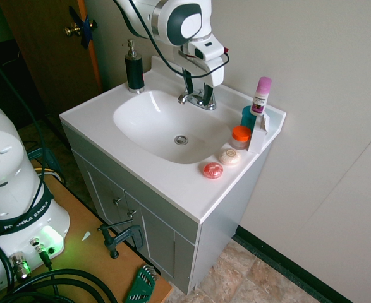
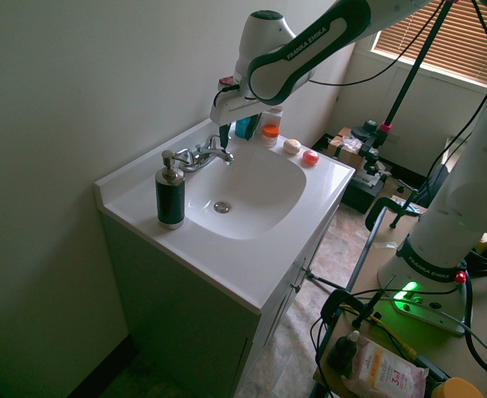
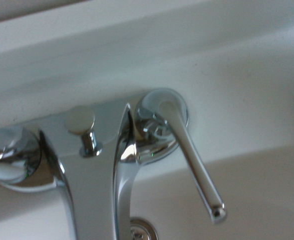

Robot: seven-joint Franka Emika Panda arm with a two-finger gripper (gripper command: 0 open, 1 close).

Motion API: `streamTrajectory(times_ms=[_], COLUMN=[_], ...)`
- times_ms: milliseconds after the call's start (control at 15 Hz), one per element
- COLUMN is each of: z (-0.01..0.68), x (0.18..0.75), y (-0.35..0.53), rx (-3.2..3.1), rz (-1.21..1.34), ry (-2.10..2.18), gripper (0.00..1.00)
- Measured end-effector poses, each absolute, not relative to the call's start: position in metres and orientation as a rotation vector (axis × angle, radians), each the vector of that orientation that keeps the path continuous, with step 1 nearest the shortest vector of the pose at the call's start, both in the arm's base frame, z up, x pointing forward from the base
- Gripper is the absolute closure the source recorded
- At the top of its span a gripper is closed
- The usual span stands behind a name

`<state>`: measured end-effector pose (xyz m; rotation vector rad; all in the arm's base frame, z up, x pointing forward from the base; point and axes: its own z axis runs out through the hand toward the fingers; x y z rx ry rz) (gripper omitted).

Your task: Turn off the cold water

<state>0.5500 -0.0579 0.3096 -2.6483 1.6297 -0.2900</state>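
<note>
A low chrome faucet stands at the back of the white sink. Its right-hand lever is swung forward over the basin in the wrist view, angled away from the spout. Only the base of the left-hand lever shows. No water stream is visible. My gripper hangs straight down over the faucet's right side, close to the right lever, and its dark fingers look open. From the other side the gripper sits just above the faucet.
A black soap dispenser stands left of the faucet. Right of it are a pink-capped bottle, a teal cup, an orange-lidded jar, a cream soap and a red soap. The wall rises directly behind the faucet.
</note>
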Motion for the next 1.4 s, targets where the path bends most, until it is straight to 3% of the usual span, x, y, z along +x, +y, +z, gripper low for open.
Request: streamTrajectory(times_ms=[533, 1400], z=[0.290, 0.275], x=[0.584, 0.585], y=[-0.068, -0.121], rx=[-2.654, -2.632], rz=[-0.318, -0.373], ry=[1.674, 1.778], gripper=[0.00, 0.00])
